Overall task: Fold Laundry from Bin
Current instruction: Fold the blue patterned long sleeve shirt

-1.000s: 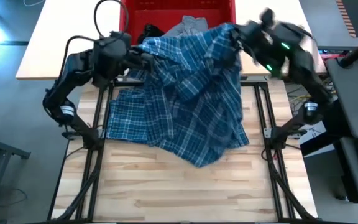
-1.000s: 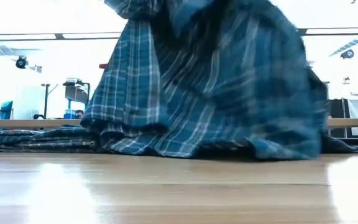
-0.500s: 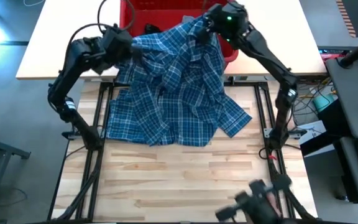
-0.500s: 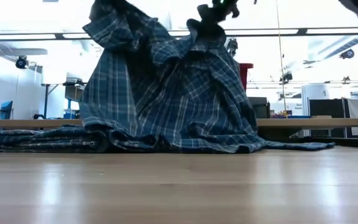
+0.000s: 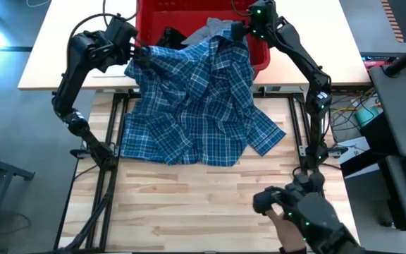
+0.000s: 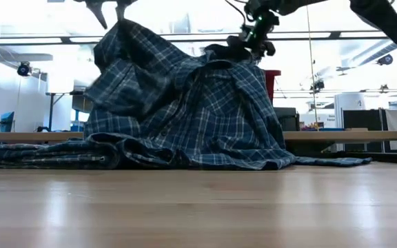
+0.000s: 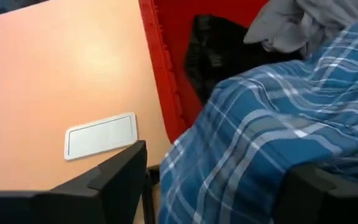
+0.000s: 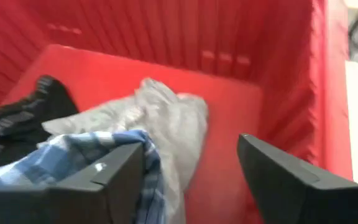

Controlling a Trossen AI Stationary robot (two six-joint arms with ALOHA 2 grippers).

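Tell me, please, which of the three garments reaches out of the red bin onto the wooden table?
The blue-and-white plaid shirt: it spills over the red bin onto the table, while the grey T-shirt and the black garment lie wholly inside.

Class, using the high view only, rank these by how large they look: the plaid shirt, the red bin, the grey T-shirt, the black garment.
1. Plaid shirt, largest.
2. Red bin, though cut off by the frame and partly covered.
3. Grey T-shirt and black garment: both small visible patches, mostly hidden, so unranked.
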